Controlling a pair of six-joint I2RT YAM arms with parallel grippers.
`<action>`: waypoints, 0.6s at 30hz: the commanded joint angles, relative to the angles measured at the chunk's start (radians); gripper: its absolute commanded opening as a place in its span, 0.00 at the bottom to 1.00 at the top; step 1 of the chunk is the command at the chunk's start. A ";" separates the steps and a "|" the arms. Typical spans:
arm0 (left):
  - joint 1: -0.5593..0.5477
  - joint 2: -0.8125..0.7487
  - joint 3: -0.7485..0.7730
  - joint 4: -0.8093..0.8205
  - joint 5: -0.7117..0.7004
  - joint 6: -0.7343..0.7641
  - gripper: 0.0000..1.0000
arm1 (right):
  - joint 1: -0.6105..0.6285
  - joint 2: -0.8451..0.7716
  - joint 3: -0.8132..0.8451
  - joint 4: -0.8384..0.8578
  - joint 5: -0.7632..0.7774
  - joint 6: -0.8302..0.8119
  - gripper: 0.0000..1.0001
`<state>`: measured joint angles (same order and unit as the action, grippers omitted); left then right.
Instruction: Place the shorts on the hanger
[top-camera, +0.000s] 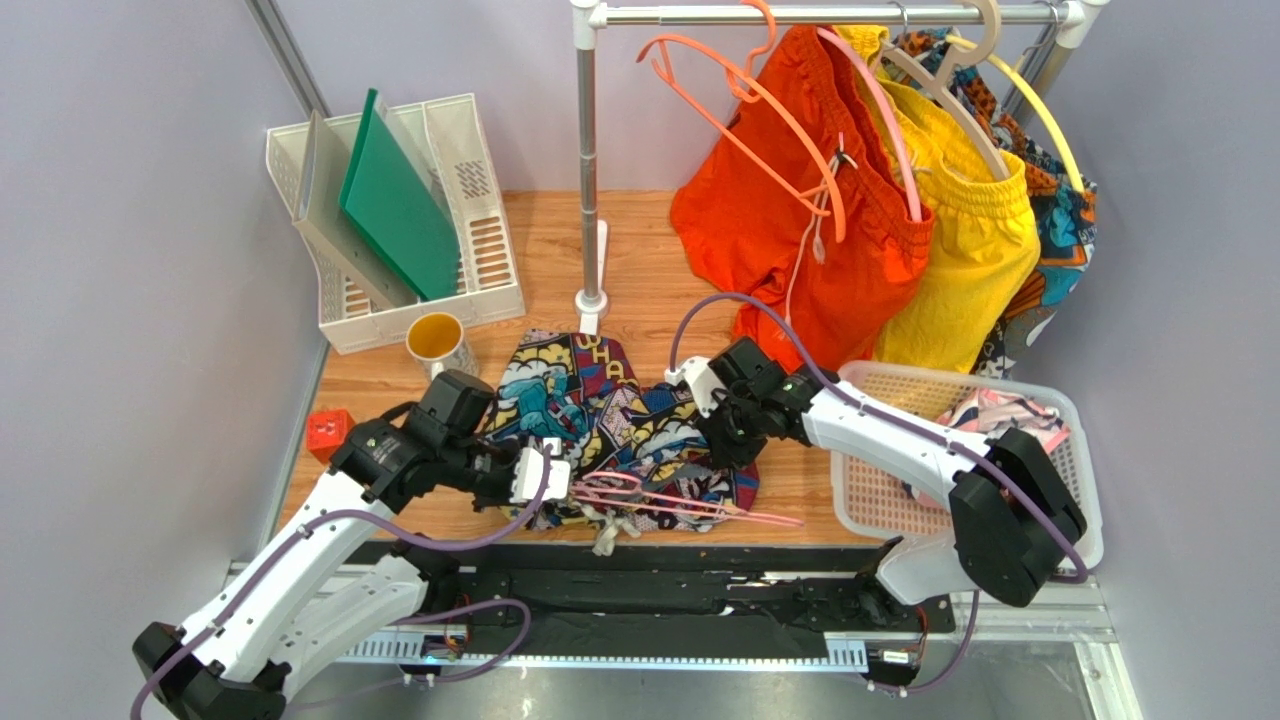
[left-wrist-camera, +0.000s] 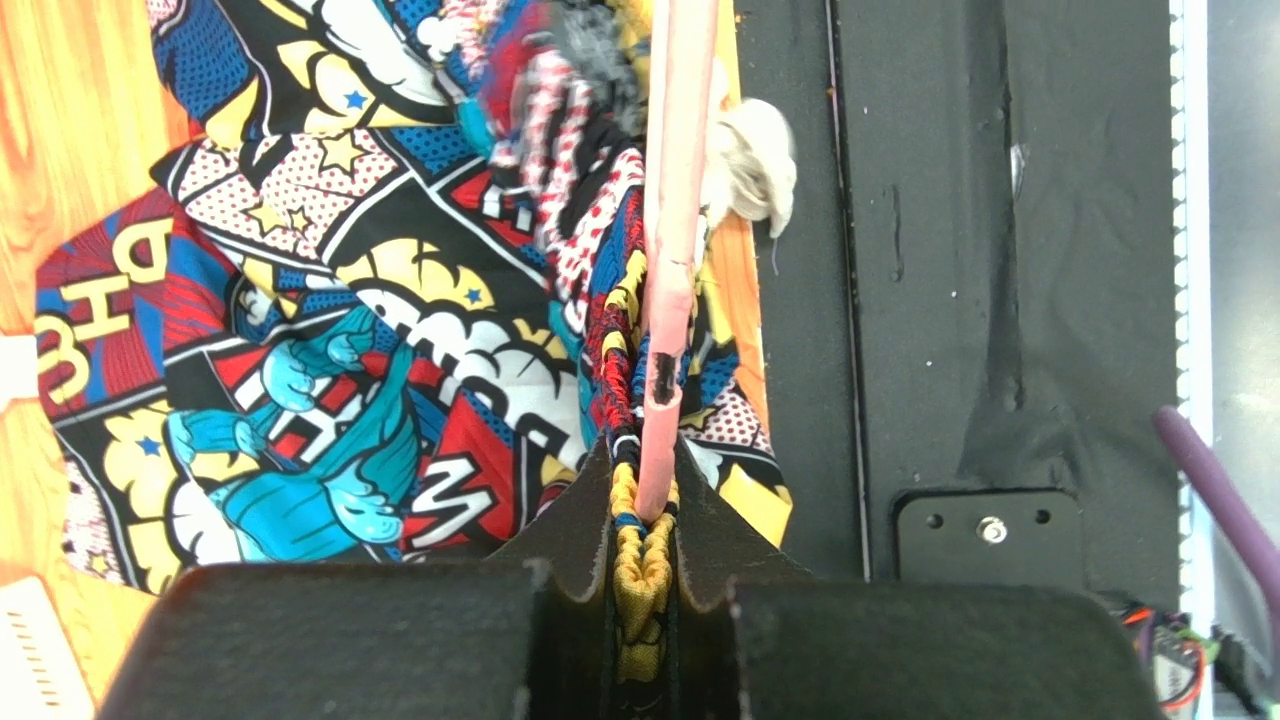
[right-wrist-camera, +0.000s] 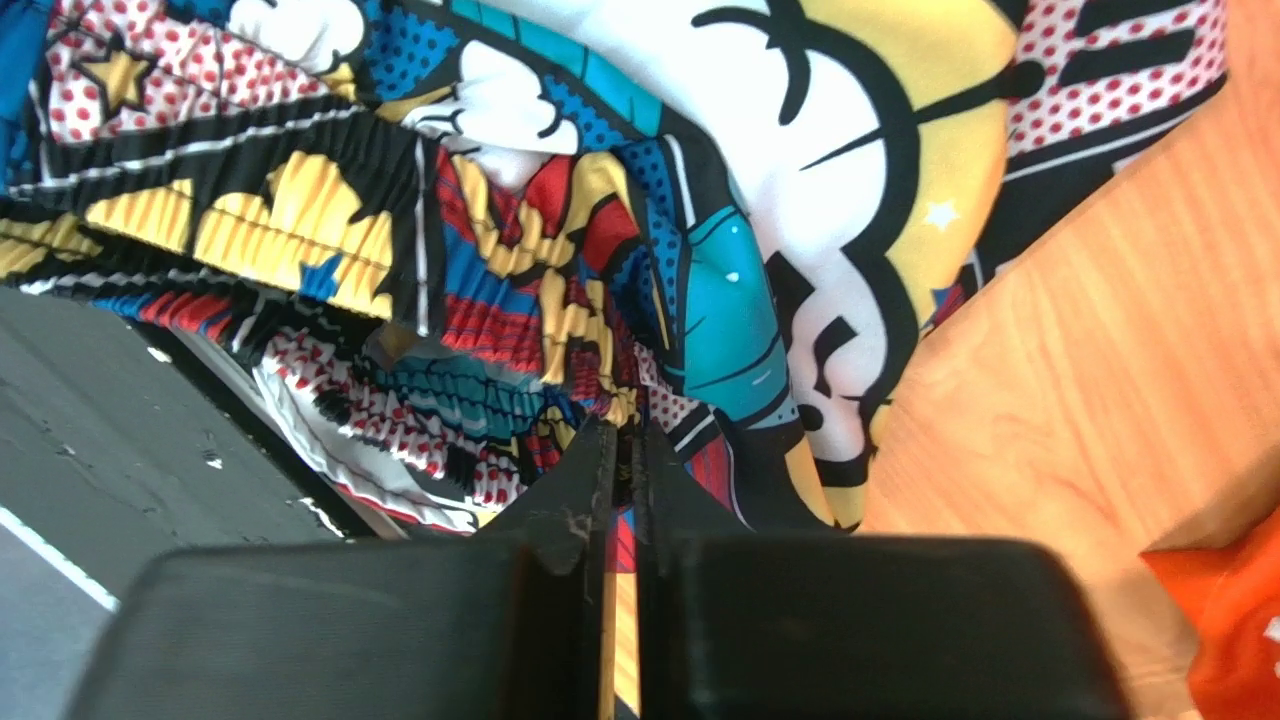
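Observation:
The comic-print shorts (top-camera: 601, 420) lie crumpled on the wooden table between my two grippers. The thin pale pink hanger (top-camera: 669, 498) lies across their near edge. My left gripper (top-camera: 549, 477) is shut at the shorts' left near side. In the left wrist view the gripper (left-wrist-camera: 643, 480) pinches the yellow gathered waistband together with the end of the hanger rod (left-wrist-camera: 669, 225), over the shorts (left-wrist-camera: 346, 375). My right gripper (top-camera: 706, 408) is shut on the shorts' right edge. In the right wrist view that gripper (right-wrist-camera: 628, 432) clamps a fold of the shorts (right-wrist-camera: 601, 225).
A clothes rail (top-camera: 827, 14) at the back holds plain orange shorts (top-camera: 796, 195) on a pink hanger, and yellow shorts (top-camera: 969, 240). A white basket (top-camera: 1052, 405) stands right. A white file tray (top-camera: 451, 195), a yellow cup (top-camera: 436, 341) and a red block (top-camera: 329, 432) stand left. A black mat (top-camera: 676, 578) lines the near edge.

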<state>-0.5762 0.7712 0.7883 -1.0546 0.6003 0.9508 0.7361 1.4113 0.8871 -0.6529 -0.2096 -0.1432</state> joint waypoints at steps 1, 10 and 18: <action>0.002 0.000 0.028 0.004 -0.032 -0.057 0.00 | -0.041 -0.015 0.026 -0.066 0.012 -0.024 0.00; 0.157 -0.012 0.063 -0.068 -0.112 -0.083 0.00 | -0.267 -0.199 0.075 -0.244 0.055 -0.150 0.00; 0.240 0.020 0.095 -0.061 -0.114 -0.142 0.00 | -0.394 -0.230 0.102 -0.304 0.044 -0.225 0.00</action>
<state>-0.3923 0.7761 0.8318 -1.0489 0.5526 0.8658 0.4126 1.1839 0.9607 -0.8597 -0.2905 -0.2665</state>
